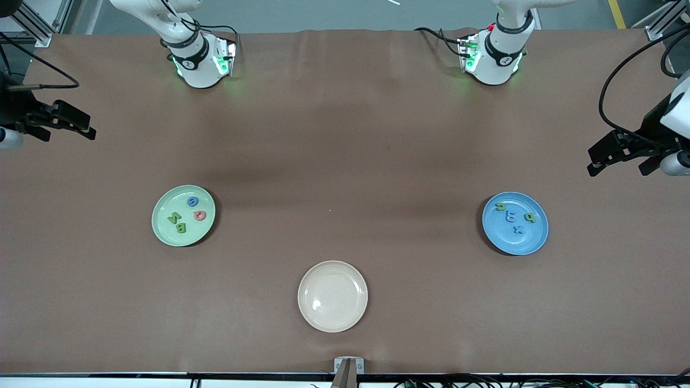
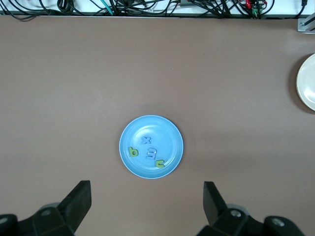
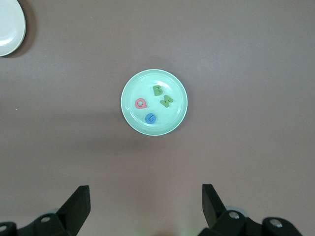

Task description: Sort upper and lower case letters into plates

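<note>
I've got the mint green plate [image 1: 159, 233] lying flat toward the right arm's end of the counter [image 1: 345, 151], holding a blue G [image 1: 192, 201], a pink Q [image 1: 199, 215], a green N [image 1: 174, 218] and a green B [image 1: 181, 228]. The blue plate [image 1: 531, 245] lies flat toward the left arm's end, well apart, holding a green b [image 1: 530, 217], a green c [image 1: 501, 206], a blue x [image 1: 518, 229] and a blue m [image 1: 511, 216].

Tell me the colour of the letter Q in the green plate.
Pink. The Q lies in the mint green plate; the right wrist view shows it best.
</note>
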Controlling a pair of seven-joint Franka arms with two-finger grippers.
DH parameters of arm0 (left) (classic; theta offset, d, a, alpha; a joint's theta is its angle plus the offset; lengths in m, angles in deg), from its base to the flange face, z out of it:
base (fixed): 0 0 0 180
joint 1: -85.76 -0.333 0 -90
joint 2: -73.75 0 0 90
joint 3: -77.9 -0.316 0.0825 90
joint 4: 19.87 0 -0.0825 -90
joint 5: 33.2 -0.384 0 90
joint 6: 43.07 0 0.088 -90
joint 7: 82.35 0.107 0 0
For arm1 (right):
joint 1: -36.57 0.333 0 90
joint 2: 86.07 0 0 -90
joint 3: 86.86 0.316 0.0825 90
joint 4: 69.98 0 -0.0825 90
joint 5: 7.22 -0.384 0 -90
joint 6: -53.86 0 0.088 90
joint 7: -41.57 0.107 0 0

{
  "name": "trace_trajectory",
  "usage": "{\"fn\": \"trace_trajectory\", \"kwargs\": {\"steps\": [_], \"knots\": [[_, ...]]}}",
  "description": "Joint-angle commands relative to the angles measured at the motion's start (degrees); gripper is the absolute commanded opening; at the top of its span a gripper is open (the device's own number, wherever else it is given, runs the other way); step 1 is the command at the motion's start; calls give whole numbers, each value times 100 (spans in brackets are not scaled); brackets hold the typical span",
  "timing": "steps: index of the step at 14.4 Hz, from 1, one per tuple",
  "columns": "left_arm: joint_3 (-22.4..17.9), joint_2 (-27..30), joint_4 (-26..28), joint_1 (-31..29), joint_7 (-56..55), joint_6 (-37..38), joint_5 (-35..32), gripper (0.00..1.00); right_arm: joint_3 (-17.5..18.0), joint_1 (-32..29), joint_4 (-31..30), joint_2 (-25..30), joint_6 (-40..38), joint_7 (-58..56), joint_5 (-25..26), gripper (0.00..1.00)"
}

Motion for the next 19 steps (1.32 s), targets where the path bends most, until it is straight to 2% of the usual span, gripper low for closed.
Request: {"fn": "trace_trajectory", "kwargs": {"steps": [1,4,8,11,19], "knots": [[-35,40,-52,-25,245,78,-6,100,-2,-39,12,15,14,-28,-105,100],[-26,31,-52,-271,712,78,29,100,-2,-39,12,15,6,-28,-114,100],[-26,14,-52,-351,581,78,46,100,-2,-39,12,15,14,-28,-114,100],[0,14,-52,-324,20,78,29,100,-2,-39,12,24,41,-28,-114,100],[9,-22,-52,-316,255,69,-15,100,-11,-39,12,15,41,-45,-114,100]]}}
